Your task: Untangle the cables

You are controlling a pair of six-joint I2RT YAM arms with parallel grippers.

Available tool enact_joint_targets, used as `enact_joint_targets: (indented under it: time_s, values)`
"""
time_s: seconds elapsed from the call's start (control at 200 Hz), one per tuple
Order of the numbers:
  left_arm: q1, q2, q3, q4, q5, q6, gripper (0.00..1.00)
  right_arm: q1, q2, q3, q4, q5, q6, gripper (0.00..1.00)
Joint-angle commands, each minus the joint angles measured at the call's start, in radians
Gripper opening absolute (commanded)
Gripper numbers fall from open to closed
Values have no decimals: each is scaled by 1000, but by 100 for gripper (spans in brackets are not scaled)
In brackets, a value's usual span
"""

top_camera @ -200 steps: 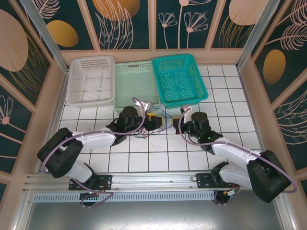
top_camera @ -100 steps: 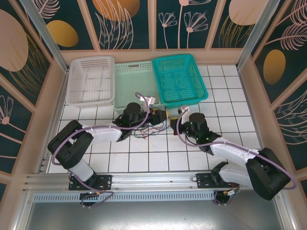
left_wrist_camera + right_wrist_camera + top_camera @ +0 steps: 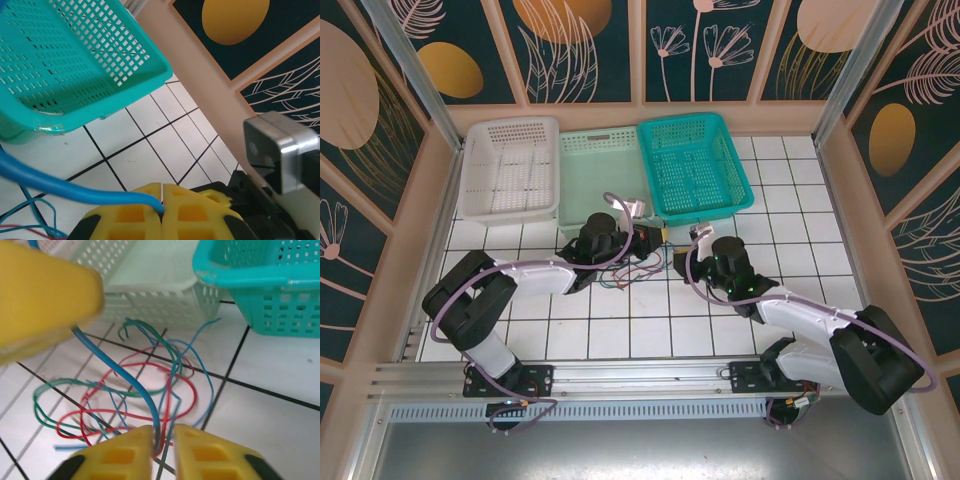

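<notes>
The left gripper (image 3: 163,192) is pressing its yellow fingers tight together, and it is pinching the blue cable (image 3: 50,180) right at the seam between them. From the left wrist, that cable is curving away to the left over the white tiled table (image 3: 800,200), passing under the corner of the teal basket (image 3: 135,75).

The right gripper (image 3: 162,432) is sitting just across from it. Its fingers are standing slightly apart, and the same blue cable is dropping into the narrow gap between them with some room beside it.

The rest of the cables (image 3: 165,390) are lying in a loose tangle on the tiles, with red, green and thinner blue loops crossing over each other. The tangle is sitting just in front of the pale green basket (image 3: 605,137), mostly under the left gripper.
</notes>
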Motion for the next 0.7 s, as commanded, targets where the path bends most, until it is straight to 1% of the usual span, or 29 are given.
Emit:
enact_joint_targets:
  time_s: [0.0,0.02,0.055,0.175,0.22,0.275,0.325,0.49,0.495,0.53,0.611,0.666,0.696]
  values:
    - [3,-38,20,-2,-21,36,0,6,9,-23,-48,28,15,31]
    - [3,-36,19,-7,-22,38,0,6,8,-25,-48,32,19,35]
    - [3,-36,16,-15,-24,41,0,6,8,-26,-45,37,24,37]
    - [3,-45,2,-38,-38,50,0,0,0,-31,-37,42,38,38]
    - [2,-56,-6,-48,-47,56,0,-3,2,-32,-40,54,44,36]
    - [3,-71,-11,-62,-54,69,0,-10,4,-31,-57,81,57,31]
    - [2,-86,-16,-73,-57,82,0,-23,5,-34,-62,78,67,28]
    - [3,-135,-21,-125,-64,148,0,-84,-47,-65,-26,20,121,28]
    - [3,-136,-22,-126,-61,151,0,-99,-49,-67,-26,19,124,28]
    - [2,-143,-25,-126,-46,166,0,-142,-66,-76,-11,-15,141,29]
    - [3,-151,-38,-118,-21,179,0,-223,-92,-97,38,-147,193,31]
    - [2,-151,-43,-111,-10,183,0,-253,-93,-97,57,-218,226,32]
    - [2,-150,-46,-110,-12,183,0,-260,-90,-91,68,-251,239,34]
